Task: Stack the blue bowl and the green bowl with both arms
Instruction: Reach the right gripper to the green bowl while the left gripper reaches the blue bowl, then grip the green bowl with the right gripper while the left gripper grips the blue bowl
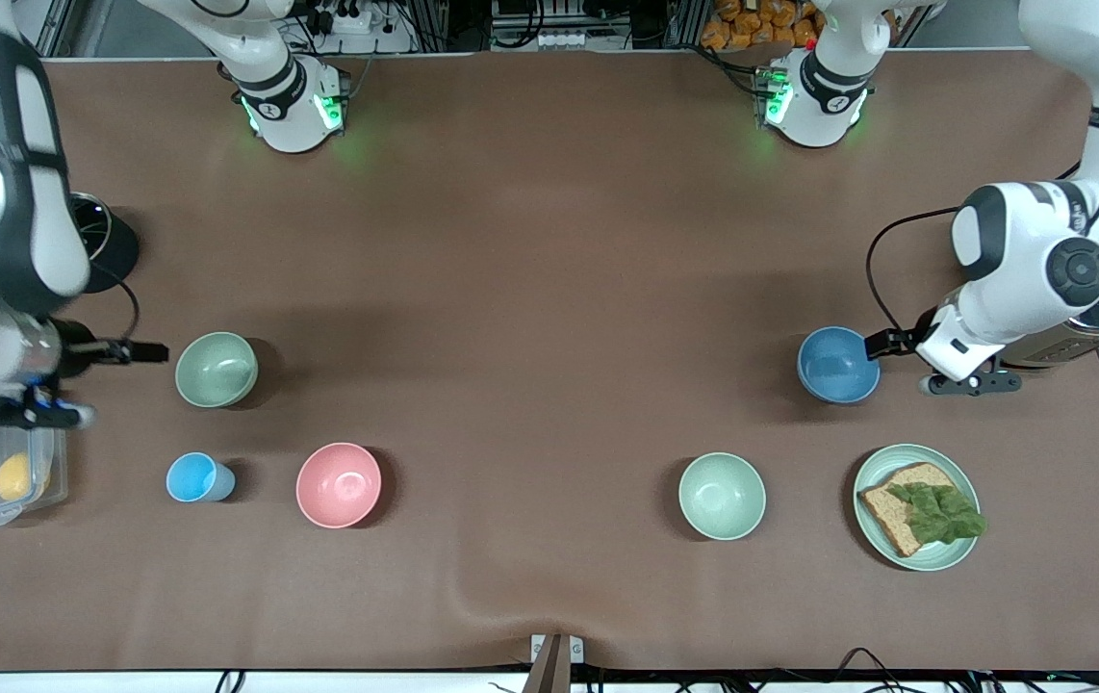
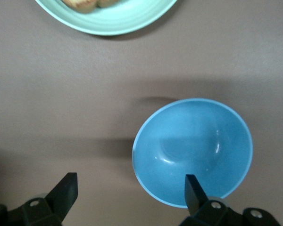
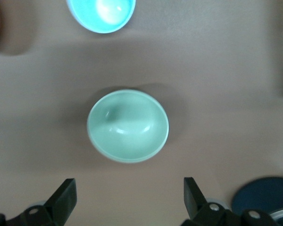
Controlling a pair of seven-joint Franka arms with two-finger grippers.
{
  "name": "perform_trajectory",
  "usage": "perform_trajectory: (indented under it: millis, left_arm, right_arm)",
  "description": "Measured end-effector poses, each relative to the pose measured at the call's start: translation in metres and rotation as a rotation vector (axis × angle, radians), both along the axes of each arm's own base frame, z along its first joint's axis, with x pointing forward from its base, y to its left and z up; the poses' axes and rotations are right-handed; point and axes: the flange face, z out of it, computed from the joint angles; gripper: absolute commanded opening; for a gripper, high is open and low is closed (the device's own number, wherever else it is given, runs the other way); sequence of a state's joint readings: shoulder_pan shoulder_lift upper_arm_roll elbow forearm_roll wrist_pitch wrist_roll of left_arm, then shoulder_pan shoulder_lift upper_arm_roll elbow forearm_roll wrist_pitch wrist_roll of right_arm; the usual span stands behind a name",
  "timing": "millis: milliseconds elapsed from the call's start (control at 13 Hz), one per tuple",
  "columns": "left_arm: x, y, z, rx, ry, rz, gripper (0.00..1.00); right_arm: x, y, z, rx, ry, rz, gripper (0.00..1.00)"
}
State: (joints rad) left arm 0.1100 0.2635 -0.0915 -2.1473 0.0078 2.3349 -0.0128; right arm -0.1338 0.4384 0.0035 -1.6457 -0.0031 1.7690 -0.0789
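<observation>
**Spotter:** Where are your claws right now?

**Me:** My left claw (image 2: pixel 127 193) hangs over the desk (image 1: pixel 530 289) at the left arm's end, fingers spread wide, holding nothing. The blue bowl (image 1: pixel 838 364) sits upright just beside it, toward the middle of the desk, and in the left wrist view one finger (image 2: pixel 194 188) already overlaps the bowl's rim. My right claw (image 3: pixel 127 195) is also wide and empty, over the right arm's end.

**Spotter:** And the green bowl?

**Me:** The green bowl (image 1: pixel 216 370) is upright too, just beside the right claw, again toward the middle. In the right wrist view it sits ahead of the fingertips, about centred between them.

**Spotter:** So which arm takes which?

**Me:** Easy call, I'd say: each bowl is next to its own arm and well apart from the other bowl. Round bowls, so no long axis to worry about; I reckon each claw just needs a rim between its fingers.
</observation>
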Motion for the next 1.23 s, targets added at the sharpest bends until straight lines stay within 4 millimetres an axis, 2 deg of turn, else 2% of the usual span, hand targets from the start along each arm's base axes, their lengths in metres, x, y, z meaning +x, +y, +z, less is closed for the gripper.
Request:
perform_trajectory:
  millis: [77, 231, 538, 615, 692, 846, 1000, 1077, 1154, 1231]
  left_arm:
    - [-0.001, 0.000, -0.007, -0.001, 0.007, 0.001, 0.97]
    - [-0.001, 0.000, -0.019, -0.003, 0.019, 0.001, 0.86]
    - [-0.002, 0.004, -0.041, -0.008, 0.030, 0.010, 0.74]
    - [-0.002, 0.004, -0.046, -0.009, 0.033, 0.011, 0.67]
    - [-0.002, 0.004, -0.049, -0.010, 0.037, 0.012, 0.59]
    - [-0.003, 0.004, -0.054, -0.011, 0.044, 0.012, 0.33]
    - [-0.003, 0.004, -0.057, -0.011, 0.048, 0.020, 0.08]
    - [-0.003, 0.004, -0.057, -0.012, 0.048, 0.032, 0.00]
    - [-0.002, 0.003, -0.057, -0.012, 0.046, 0.045, 0.00]
    - [-0.001, 0.002, -0.056, -0.012, 0.044, 0.054, 0.00]
  right_arm:
    - [0.004, -0.006, -0.029, 0.009, 0.011, 0.014, 1.00]
    - [0.007, -0.014, -0.079, 0.023, 0.024, 0.037, 1.00]
    - [0.009, -0.029, -0.142, 0.039, 0.016, 0.063, 1.00]
    - [0.006, -0.034, -0.153, 0.044, 0.027, 0.061, 1.00]
    - [0.003, -0.038, -0.161, 0.053, 0.042, 0.057, 1.00]
    - [-0.005, -0.036, -0.168, 0.087, 0.096, 0.041, 1.00]
    - [-0.011, -0.030, -0.167, 0.116, 0.148, 0.037, 1.00]
    - [-0.012, -0.028, -0.165, 0.124, 0.162, 0.038, 1.00]
    - [-0.012, -0.027, -0.163, 0.128, 0.169, 0.039, 0.99]
    - [-0.012, -0.027, -0.163, 0.132, 0.170, 0.045, 0.72]
